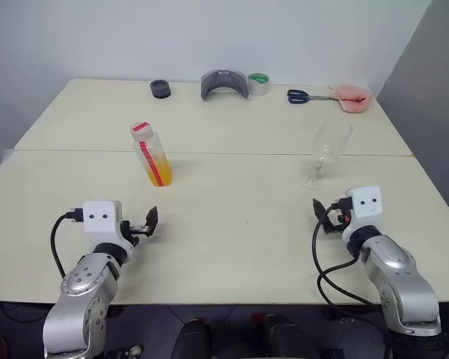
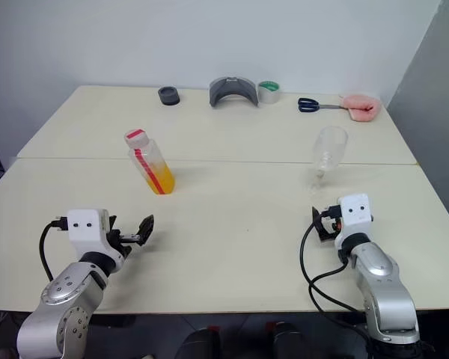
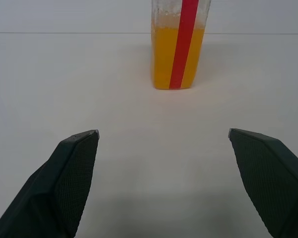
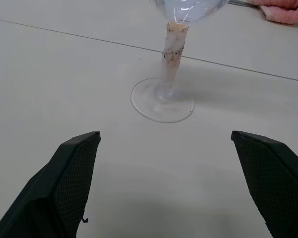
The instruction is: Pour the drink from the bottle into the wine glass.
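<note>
Two grippers hover low over the cream table (image 1: 232, 239), both w/ jaws spread wide & holding nothing. Left gripper (image 1: 145, 222) sits at the near left; its black fingers (image 3: 74, 178) frame the bottle (image 1: 151, 154) straight ahead, well apart from it. Right gripper (image 1: 325, 215) sits at the near right, pointing at the wine glass (image 1: 325, 152), which stands near its fingertips but not touching.

Bottle: upright on the table, left of centre, white-and-red cap on, red stripe down the side facing the left wrist cam. Drink (image 3: 165, 59) = orange-yellow liquid filling approx the lower half of the bottle. Glass: upright on its round foot (image 4: 162, 100), right of centre, bowl looks empty; stem (image 4: 173, 49) looks whitish/marked in the right wrist view. Bottle & glass are well apart, w/ bare table between them, both just on the near side of the seam that runs across the tabletop.

Along the far edge: small black round item (image 1: 160, 89), grey curved piece (image 1: 224, 82), tape roll (image 1: 258, 83) w/ green centre, blue-handled scissors (image 1: 307, 96), pink cloth (image 1: 352, 97) at the far right corner.
</note>
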Robot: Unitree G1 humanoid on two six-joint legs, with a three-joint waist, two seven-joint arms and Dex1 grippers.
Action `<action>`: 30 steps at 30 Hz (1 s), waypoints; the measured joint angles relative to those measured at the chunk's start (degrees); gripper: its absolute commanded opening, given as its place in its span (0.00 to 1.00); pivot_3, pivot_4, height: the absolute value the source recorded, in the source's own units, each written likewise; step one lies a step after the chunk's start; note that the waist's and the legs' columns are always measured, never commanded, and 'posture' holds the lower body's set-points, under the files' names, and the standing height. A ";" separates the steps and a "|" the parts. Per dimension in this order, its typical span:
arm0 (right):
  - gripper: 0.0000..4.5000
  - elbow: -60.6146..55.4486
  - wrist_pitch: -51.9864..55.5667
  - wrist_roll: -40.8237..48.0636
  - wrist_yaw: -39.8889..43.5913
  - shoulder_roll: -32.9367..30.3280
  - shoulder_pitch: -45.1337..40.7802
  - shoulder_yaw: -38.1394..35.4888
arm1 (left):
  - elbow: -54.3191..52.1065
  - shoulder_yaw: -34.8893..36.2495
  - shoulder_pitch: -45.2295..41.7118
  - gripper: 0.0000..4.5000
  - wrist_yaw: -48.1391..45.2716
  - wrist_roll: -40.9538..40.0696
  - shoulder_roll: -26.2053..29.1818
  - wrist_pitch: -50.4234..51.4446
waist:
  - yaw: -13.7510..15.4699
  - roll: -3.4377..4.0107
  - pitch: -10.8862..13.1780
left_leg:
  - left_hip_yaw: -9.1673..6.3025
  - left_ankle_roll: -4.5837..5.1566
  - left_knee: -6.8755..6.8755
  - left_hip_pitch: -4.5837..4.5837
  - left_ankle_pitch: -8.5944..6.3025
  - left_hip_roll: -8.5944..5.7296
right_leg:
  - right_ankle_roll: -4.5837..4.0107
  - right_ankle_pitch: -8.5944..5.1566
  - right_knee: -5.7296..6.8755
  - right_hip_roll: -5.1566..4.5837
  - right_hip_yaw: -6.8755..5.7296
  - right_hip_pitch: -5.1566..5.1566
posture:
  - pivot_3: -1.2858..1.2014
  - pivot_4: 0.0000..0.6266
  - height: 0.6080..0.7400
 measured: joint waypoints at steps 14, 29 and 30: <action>1.00 -0.29 -0.03 0.36 0.25 -0.78 1.01 -0.68 | 0.33 1.09 0.77 1.00 -1.40 -0.25 0.49 -2.33 | 0.01 0.00 0.00 | 0.00 0.00 0.00 0.00 0.00 0.00 | 0.01 0.00 0.00 0.00 0.00 0.00 | 0.52 0.24 1.00; 1.00 -0.41 -0.50 0.86 2.27 -1.35 0.93 -2.14 | 1.54 2.09 -0.95 1.00 -1.42 -0.18 1.90 -3.40 | 0.01 0.00 0.00 | 0.00 0.00 0.00 0.00 0.00 0.00 | 0.00 0.00 0.00 0.00 -0.01 0.00 | 0.52 0.24 1.00; 1.00 -0.41 -0.51 1.05 2.34 -1.35 0.92 -2.21 | 1.54 2.11 -1.00 1.00 -1.39 -0.17 1.91 -3.40 | 0.01 0.00 0.00 | 0.00 0.00 0.00 0.00 0.00 0.00 | 0.00 0.00 0.00 0.00 -0.01 0.00 | 0.52 0.24 1.00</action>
